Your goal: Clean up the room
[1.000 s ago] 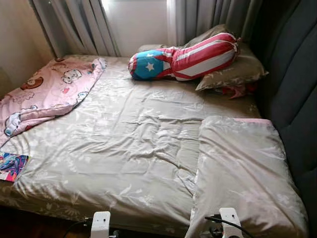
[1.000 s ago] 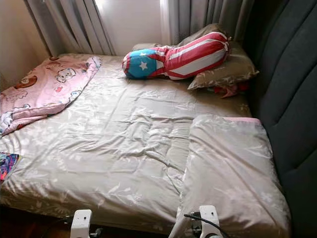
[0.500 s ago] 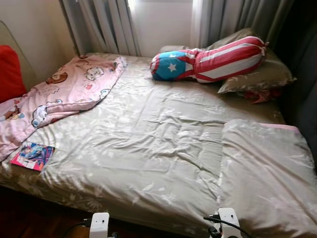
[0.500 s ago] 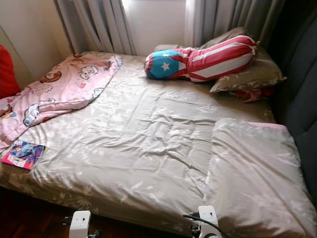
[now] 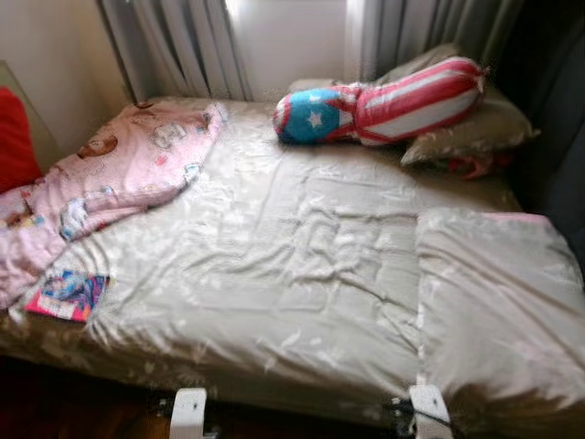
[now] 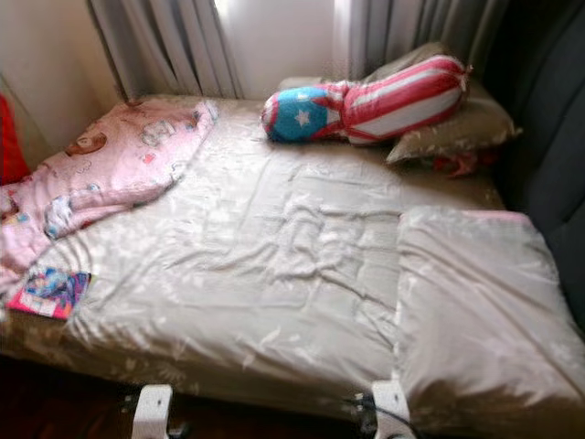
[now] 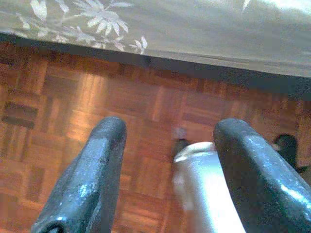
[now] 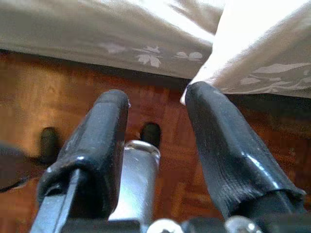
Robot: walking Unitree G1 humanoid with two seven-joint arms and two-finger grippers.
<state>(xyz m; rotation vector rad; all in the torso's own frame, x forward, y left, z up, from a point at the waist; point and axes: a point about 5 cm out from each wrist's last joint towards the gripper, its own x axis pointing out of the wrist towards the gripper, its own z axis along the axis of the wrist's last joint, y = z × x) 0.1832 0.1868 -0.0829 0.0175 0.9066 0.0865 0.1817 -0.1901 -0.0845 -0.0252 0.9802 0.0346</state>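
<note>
A bed with a beige flowered sheet (image 5: pixel 274 274) lies before me. A crumpled pink cartoon blanket (image 5: pixel 110 174) covers its far left part. A colourful magazine (image 5: pixel 66 294) lies at the left front edge. A red, white and blue bolster (image 5: pixel 384 101) rests on a beige pillow (image 5: pixel 480 133) at the back right, with a red cloth (image 5: pixel 471 165) beside it. A folded beige blanket (image 5: pixel 498 302) lies at the front right. My left gripper (image 7: pixel 172 128) hangs open over the floor. My right gripper (image 8: pixel 158 94) is open and empty, below that blanket's corner (image 8: pixel 233 53).
Grey curtains (image 5: pixel 183 46) and a bright window stand behind the bed. A dark padded headboard (image 6: pixel 548 155) runs along the right side. Something red (image 5: pixel 16 137) stands by the left wall. Parquet floor (image 7: pixel 58 97) lies at the bed's foot. The eye views are blurred.
The camera has swung left and blurred, bringing the magazine and the red thing at the left wall into view. Nothing on the bed has moved.
</note>
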